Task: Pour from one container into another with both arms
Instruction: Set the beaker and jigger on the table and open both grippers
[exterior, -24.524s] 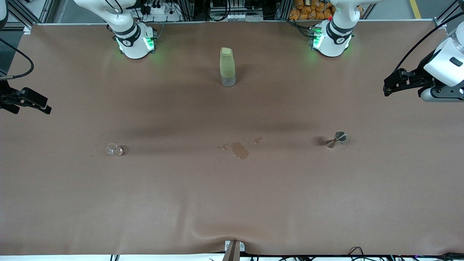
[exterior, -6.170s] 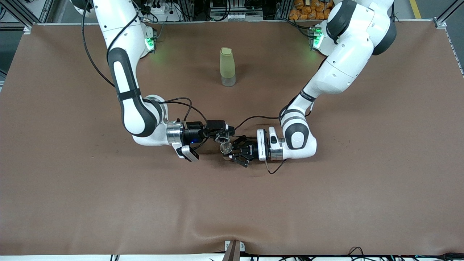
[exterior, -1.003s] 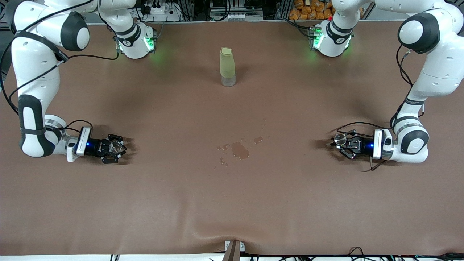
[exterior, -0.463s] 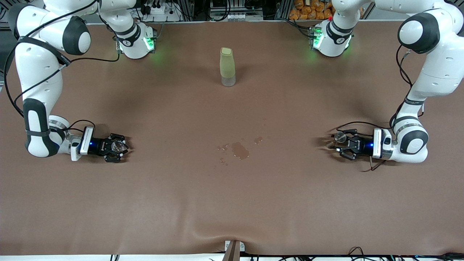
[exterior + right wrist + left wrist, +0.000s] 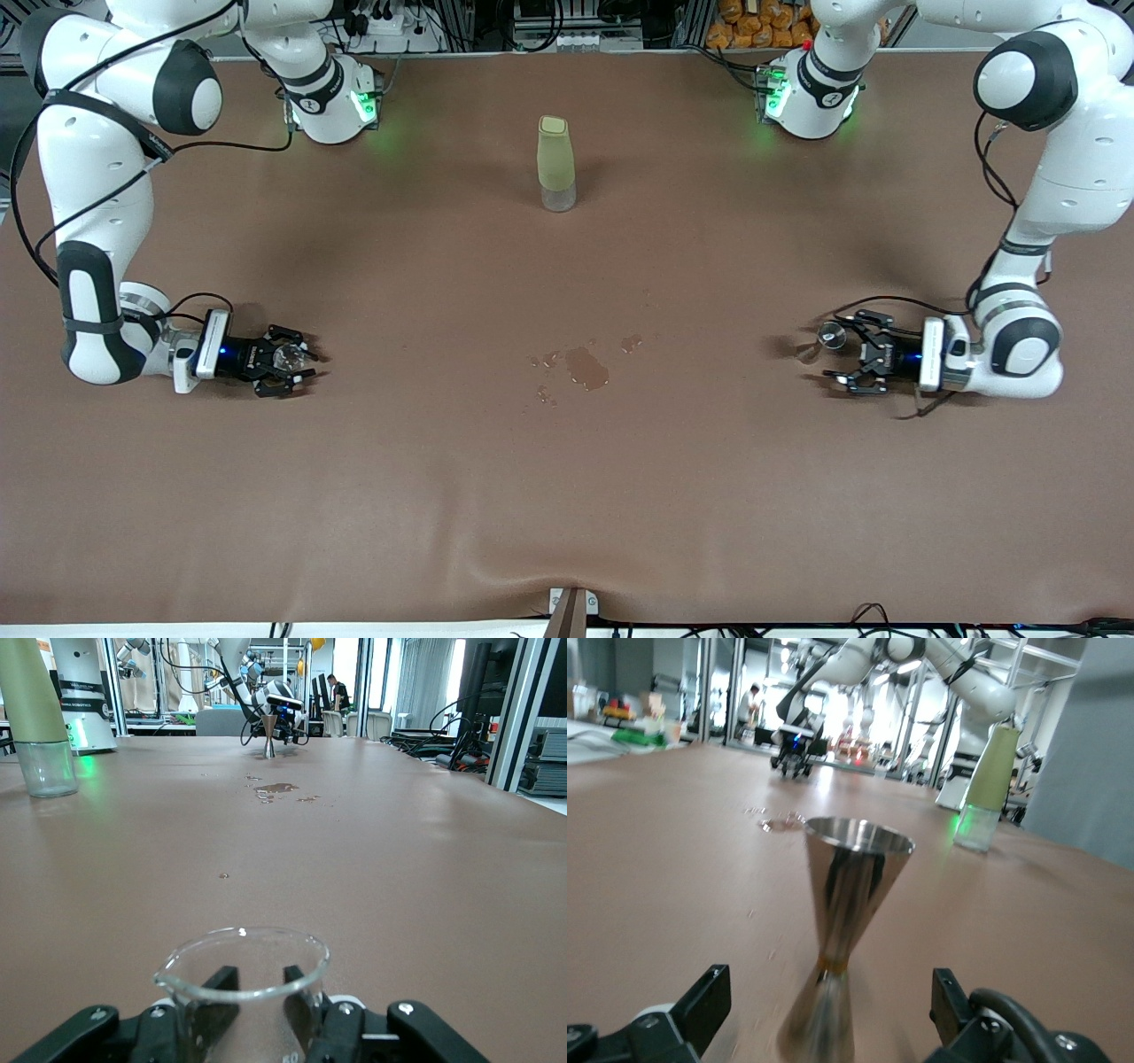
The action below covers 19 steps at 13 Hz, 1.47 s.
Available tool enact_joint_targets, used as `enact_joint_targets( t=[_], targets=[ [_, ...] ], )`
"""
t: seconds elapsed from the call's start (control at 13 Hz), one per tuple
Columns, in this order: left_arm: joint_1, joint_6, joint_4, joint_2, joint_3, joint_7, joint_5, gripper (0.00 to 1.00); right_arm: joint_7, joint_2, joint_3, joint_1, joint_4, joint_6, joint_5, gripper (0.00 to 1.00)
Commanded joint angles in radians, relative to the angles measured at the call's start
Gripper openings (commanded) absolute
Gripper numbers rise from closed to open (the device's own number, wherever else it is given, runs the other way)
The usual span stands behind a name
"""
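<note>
Two grippers to report, both down low at the table (image 5: 567, 496). My left gripper (image 5: 846, 347) is spread wide and holding nothing: the steel jigger (image 5: 824, 339) stands upright on the cloth toward the left arm's end, just in front of the open jaws and not touching them. My right gripper (image 5: 288, 359) sits around the little glass beaker (image 5: 244, 979) toward the right arm's end, and honestly I can't tell from either view whether it's clamped on the glass or already loose.

There's a brown puddle (image 5: 586, 366) on the cloth between the two containers, so my guess is the pour is over and the job now is letting go and clearing off. To do that cleanly I'd pull the left one straight back along its own axis and keep it level. That jigger is wide on top with a skinny waist, so one clip would probably tip it. For the right one, make sure the beaker's weight is on the table before I back away.

The left wrist view shows daylight on both sides of the jigger's waist, which the front view can't. The right wrist view shows the beaker's pouring lip. Only the front view shows the layout, including the pale green bottle (image 5: 555, 164) standing farther from the front camera than the puddle.
</note>
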Motion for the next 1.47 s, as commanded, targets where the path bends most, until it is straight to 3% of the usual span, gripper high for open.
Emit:
enact_joint_targets(
  t=[0.0, 0.15, 0.23, 0.46, 0.85, 1.0, 1.23, 1.39],
  targets=[
    [0.013, -0.016, 0.055, -0.052, 0.067, -0.168, 0.050, 1.00, -0.073, 0.009, 0.017, -0.029, 0.014, -0.017, -0.013, 0.59],
    [0.013, -0.014, 0.058, -0.141, 0.093, -0.392, 0.167, 1.00, -0.068, 0.006, 0.014, -0.029, 0.016, -0.018, -0.016, 0.83],
    [0.015, -0.014, 0.072, -0.164, 0.098, -0.514, 0.203, 1.00, -0.065, 0.005, 0.012, -0.029, 0.016, -0.018, -0.016, 1.00],
    [-0.017, -0.014, 0.174, -0.206, 0.088, -0.694, 0.251, 1.00, -0.032, -0.004, -0.029, -0.026, 0.036, -0.017, -0.030, 1.00],
    [-0.219, -0.020, 0.172, -0.535, 0.082, -1.401, 0.417, 1.00, 0.146, -0.041, -0.100, -0.014, 0.100, -0.017, -0.145, 1.00],
    [-0.310, -0.020, 0.172, -0.623, 0.082, -1.556, 0.496, 1.00, 0.311, -0.078, -0.146, 0.005, 0.161, -0.017, -0.249, 1.00],
    [-0.433, -0.005, 0.176, -0.718, 0.082, -1.818, 0.695, 1.00, 0.590, -0.165, -0.163, 0.012, 0.258, -0.027, -0.430, 1.00],
    [-0.454, -0.007, 0.176, -0.759, 0.078, -1.940, 0.708, 1.00, 0.854, -0.257, -0.161, 0.034, 0.278, -0.052, -0.568, 1.00]
  ],
)
